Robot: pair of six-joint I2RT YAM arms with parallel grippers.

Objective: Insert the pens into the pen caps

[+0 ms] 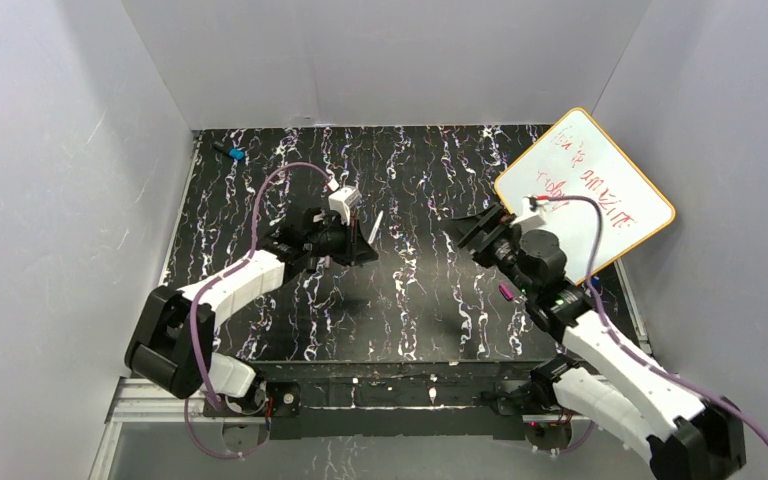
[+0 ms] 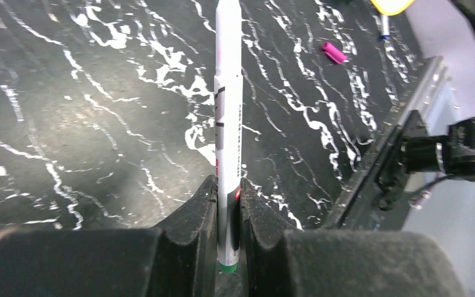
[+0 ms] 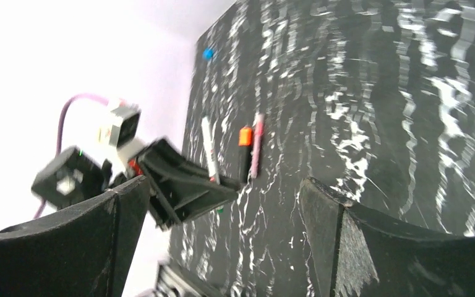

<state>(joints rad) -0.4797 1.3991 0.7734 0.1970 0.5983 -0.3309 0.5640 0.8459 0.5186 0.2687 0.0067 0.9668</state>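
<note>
My left gripper [image 2: 227, 199] is shut on a white-grey pen [image 2: 227, 111], which sticks straight out past the fingertips above the table. From above, the left gripper [image 1: 358, 246] holds that pen [image 1: 376, 227] near the table's middle. My right gripper [image 1: 468, 232] faces it a short way to the right, open and empty. In the right wrist view the right gripper [image 3: 222, 185] stands wide, and beyond it lie a black pen with an orange end [image 3: 245, 151] and a magenta pen [image 3: 258, 145], side by side. A pinkish pen cap [image 1: 507, 292] [image 2: 334, 52] lies by the right arm.
A yellow-framed whiteboard [image 1: 585, 190] leans at the back right. A small black blue-ended item [image 1: 232, 153] lies in the far left corner. White walls enclose the black marbled table [image 1: 410, 320] on three sides.
</note>
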